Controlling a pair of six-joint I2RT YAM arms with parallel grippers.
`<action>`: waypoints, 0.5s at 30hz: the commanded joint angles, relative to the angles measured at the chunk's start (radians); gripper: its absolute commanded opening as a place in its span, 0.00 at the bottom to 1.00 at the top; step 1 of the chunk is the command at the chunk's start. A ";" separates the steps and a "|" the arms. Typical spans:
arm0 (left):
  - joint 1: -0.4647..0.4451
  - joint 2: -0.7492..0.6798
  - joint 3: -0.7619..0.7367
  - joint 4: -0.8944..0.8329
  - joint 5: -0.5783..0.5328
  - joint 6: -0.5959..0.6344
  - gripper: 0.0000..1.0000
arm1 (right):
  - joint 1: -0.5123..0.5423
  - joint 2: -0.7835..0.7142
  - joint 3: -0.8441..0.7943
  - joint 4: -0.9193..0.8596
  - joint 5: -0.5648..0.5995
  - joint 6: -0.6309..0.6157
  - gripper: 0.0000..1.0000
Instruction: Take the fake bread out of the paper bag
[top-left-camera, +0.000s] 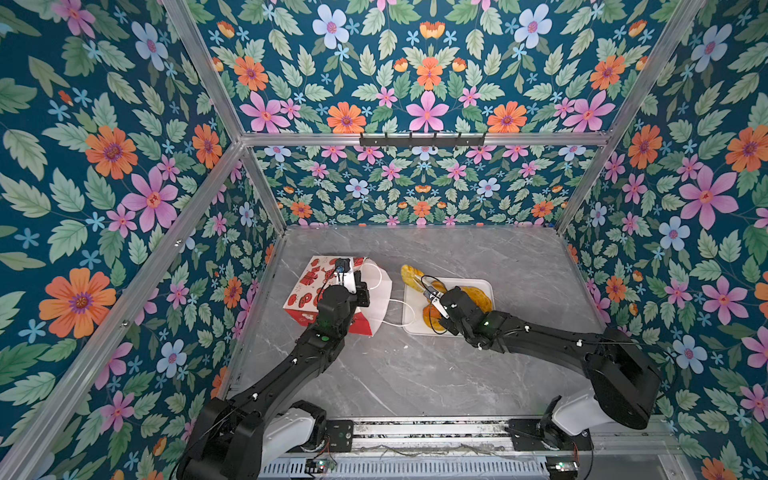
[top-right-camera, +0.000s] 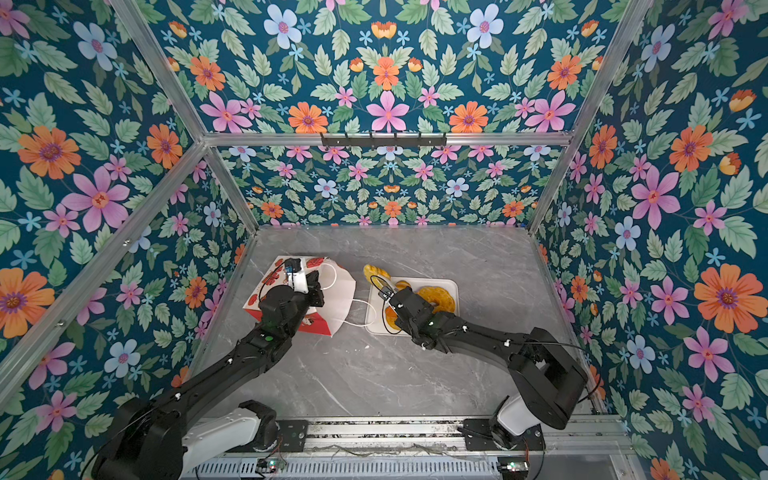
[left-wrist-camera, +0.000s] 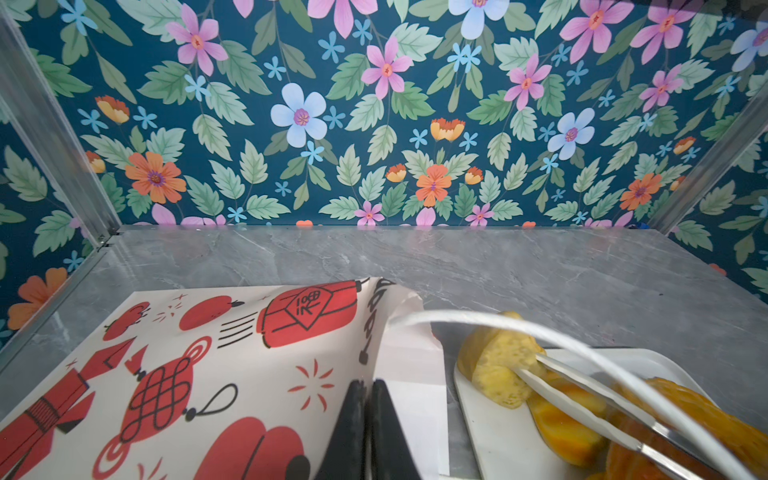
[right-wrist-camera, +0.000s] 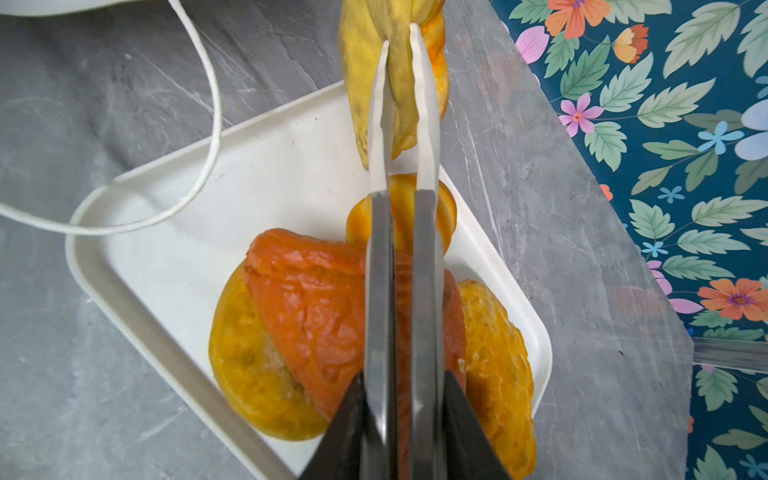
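Pinching a yellow pastry (right-wrist-camera: 357, 83) over the far corner of the tray (right-wrist-camera: 187, 187), the right claw (right-wrist-camera: 401, 37) may drop it onto the bench (right-wrist-camera: 104, 83) if it lets go there. The left claw (left-wrist-camera: 368, 384) is clamped on the paper bag (left-wrist-camera: 208, 353) beside the tray; its cord (right-wrist-camera: 212, 124) could snag.

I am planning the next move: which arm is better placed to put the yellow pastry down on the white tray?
Right. The right fingers pinch the yellow pastry at the edge of the white tray, while the left fingers are shut on the paper bag.
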 joint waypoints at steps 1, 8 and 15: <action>0.006 -0.025 -0.005 -0.011 -0.030 0.016 0.08 | 0.000 -0.025 0.002 -0.011 -0.010 0.010 0.27; 0.019 -0.024 -0.002 -0.021 -0.007 0.015 0.09 | 0.001 -0.076 -0.013 -0.001 0.008 0.019 0.25; 0.021 -0.032 -0.001 -0.033 -0.010 0.009 0.09 | 0.010 -0.144 0.000 -0.029 0.010 0.005 0.24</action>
